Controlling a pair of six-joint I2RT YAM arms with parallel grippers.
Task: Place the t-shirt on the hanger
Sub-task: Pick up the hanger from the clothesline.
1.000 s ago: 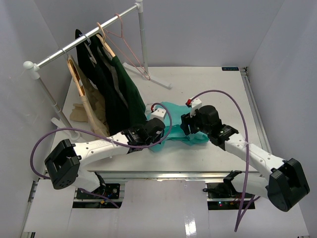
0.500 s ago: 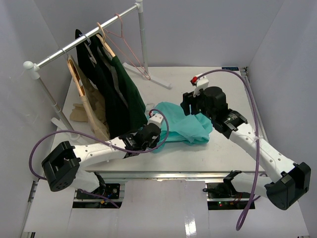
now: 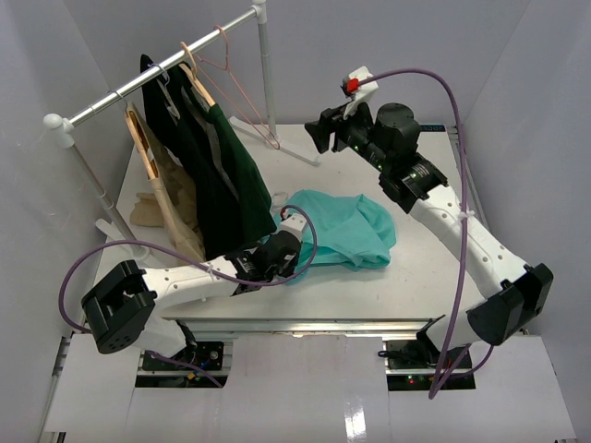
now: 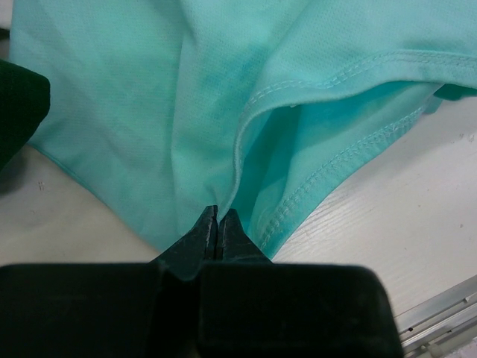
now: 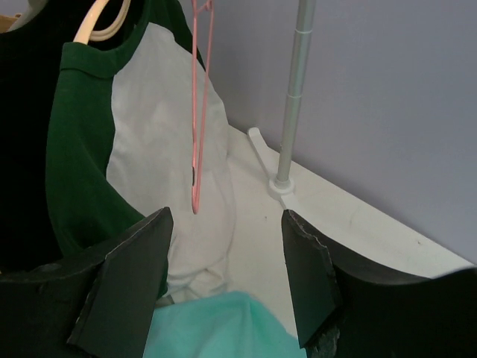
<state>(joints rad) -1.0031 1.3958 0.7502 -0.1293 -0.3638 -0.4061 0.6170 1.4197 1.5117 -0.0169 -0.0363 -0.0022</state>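
While left end effector (image 4: 217, 225) pinches rumpled t-shirt (image 4: 141, 112), right end effector (image 5: 223, 239) wide, wire hanger (image 5: 197, 112)

Teal soft-fabric short-sleeved t-shirt (image 3: 349, 233): crumpled, lying on table, frame centre. Thin pink wire hanger (image 5: 197, 134): hangs from rail, upper left.

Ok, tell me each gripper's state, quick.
Left gripper: shut on the t-shirt.
Right gripper: open, holding nothing, facing the hanger.

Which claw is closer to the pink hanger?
The right claw. It is up in the air, open, facing the pink hanger on the rail. The left claw is down on the table, shut on the t-shirt, far from it.
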